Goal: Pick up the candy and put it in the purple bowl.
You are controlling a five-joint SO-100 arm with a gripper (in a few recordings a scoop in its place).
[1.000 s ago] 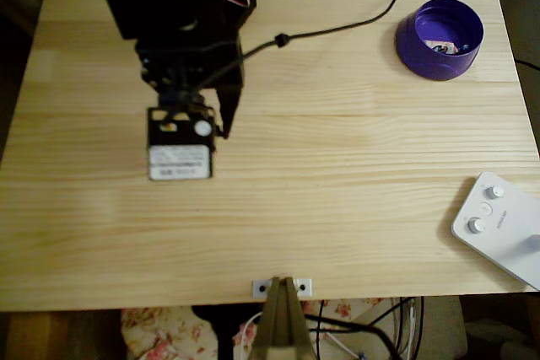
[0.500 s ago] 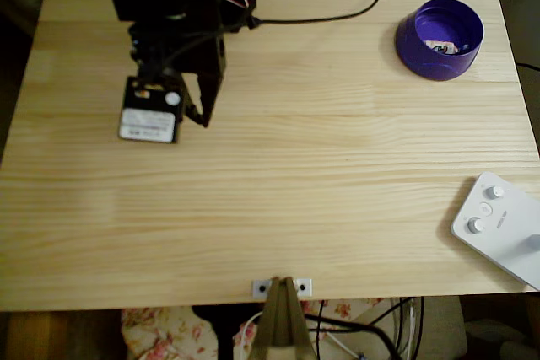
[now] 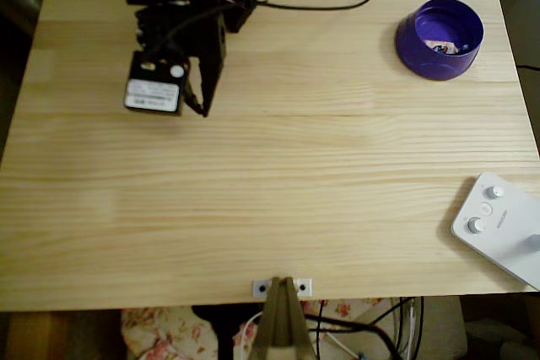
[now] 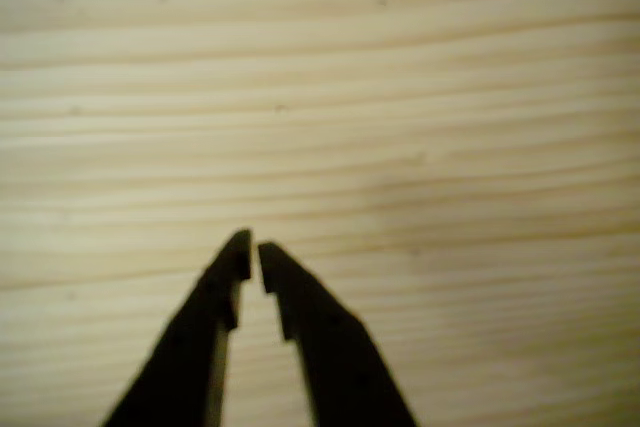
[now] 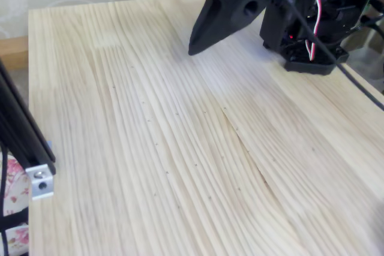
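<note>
The purple bowl (image 3: 412, 42) stands at the table's far right corner in the overhead view. Inside it lies the candy (image 3: 442, 46), a small pale wrapped piece with dark specks. My gripper (image 3: 204, 110) hangs over the bare wood at the upper left, far from the bowl. Its black fingers (image 4: 290, 292) are shut, tips almost touching, with nothing between them. In the fixed view the gripper (image 5: 193, 49) points down at the tabletop just in front of the arm's base (image 5: 312, 28).
A white box with round knobs (image 3: 498, 225) sits at the lower right corner. A black cable (image 3: 337, 6) runs along the far edge toward the arm. A metal bracket (image 3: 283, 287) and a post (image 5: 24, 136) stand at the front edge.
The arm has drawn back toward the far left edge of the table, with the gripper still shut and holding nothing. The candy has stayed in the bowl.
</note>
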